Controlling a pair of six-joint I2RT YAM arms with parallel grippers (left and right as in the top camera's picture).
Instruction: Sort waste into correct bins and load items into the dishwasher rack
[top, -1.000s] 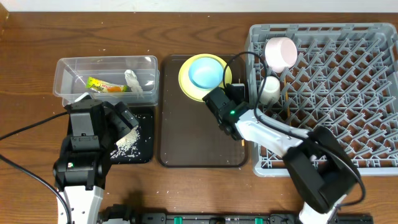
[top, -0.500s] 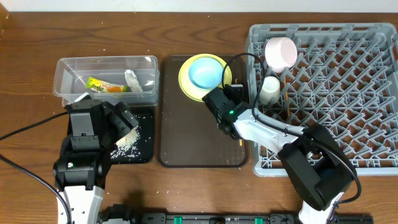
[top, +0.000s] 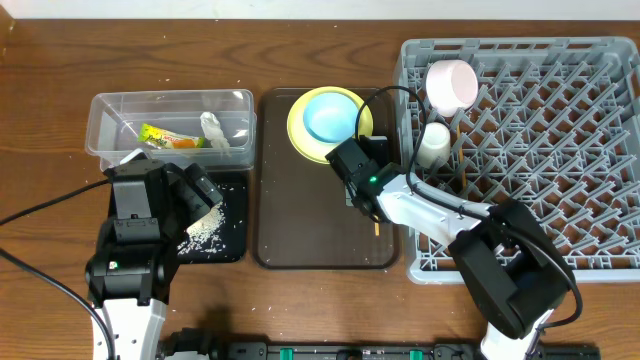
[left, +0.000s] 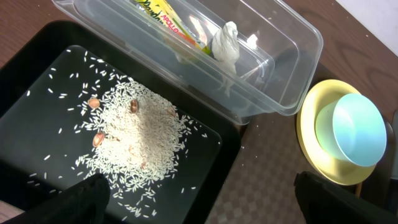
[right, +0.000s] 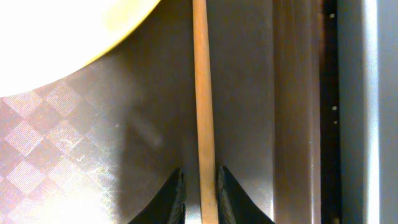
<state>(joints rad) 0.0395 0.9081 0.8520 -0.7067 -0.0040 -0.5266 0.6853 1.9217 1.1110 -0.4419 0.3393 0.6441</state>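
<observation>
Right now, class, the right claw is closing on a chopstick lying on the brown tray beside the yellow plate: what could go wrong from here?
1. The right claw pinches the thin chopstick near one end, so it may swivel or slip when lifted.
2. The yellow plate sits right beside it; a sideways drag could nudge it.
3. The tray's rim and the rack wall stand close, so the long stick might catch there.

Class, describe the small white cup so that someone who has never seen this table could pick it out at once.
Start at the large square grey plastic rack on the right of the table. Look along its left edge, near the far corner: the small white cup lies there among the pegs. It is smaller than the pale pinkish-white bowl just behind it.
</observation>
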